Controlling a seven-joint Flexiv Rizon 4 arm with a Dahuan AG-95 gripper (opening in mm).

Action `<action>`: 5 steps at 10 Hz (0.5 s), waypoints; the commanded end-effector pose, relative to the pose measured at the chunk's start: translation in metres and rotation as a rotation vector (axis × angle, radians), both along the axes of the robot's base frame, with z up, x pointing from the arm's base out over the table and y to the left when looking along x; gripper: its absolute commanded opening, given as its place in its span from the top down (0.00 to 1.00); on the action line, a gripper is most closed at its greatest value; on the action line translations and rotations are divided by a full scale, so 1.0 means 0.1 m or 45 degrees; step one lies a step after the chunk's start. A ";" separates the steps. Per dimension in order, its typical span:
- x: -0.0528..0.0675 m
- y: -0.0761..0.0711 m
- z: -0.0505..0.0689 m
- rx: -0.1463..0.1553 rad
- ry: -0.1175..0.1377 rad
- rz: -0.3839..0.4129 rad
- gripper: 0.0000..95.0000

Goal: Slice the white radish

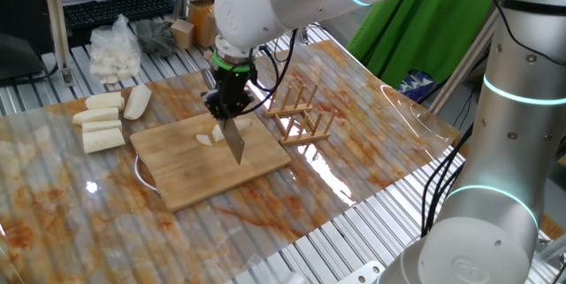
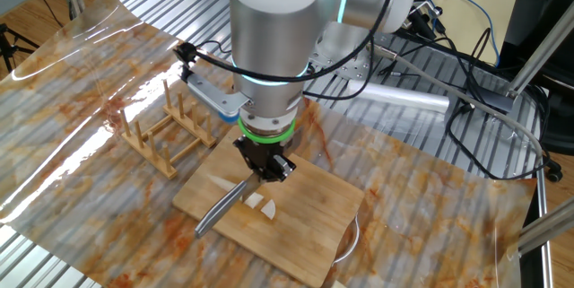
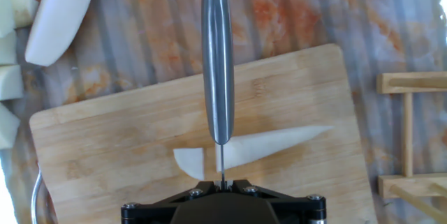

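I have the gripper (image 1: 228, 107) pointing straight down over the cutting board (image 1: 190, 178), its fingers pinched tight on a knife (image 3: 217, 63). The blade (image 1: 234, 141) slants down to the board. The white radish (image 3: 269, 144) lies on the board right under the knife; in the hand view I see it already cut, a small end piece (image 3: 189, 162) on one side of the blade and the long tapered part on the other. A wooden rack (image 1: 299, 114) stands beside the board.
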State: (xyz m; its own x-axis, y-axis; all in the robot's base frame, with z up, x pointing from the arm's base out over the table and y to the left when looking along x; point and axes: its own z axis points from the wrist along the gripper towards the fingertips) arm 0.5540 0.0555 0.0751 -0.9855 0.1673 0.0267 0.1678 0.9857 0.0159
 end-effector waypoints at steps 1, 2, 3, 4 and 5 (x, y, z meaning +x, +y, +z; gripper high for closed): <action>0.01 -0.03 -0.01 0.003 -0.001 0.013 1.00; 0.01 -0.03 -0.02 0.006 -0.002 0.015 1.00; 0.01 -0.03 -0.02 0.003 -0.004 0.022 1.00; 0.01 -0.03 -0.02 0.003 -0.004 0.024 1.00; 0.01 -0.03 -0.03 -0.002 -0.004 0.028 1.00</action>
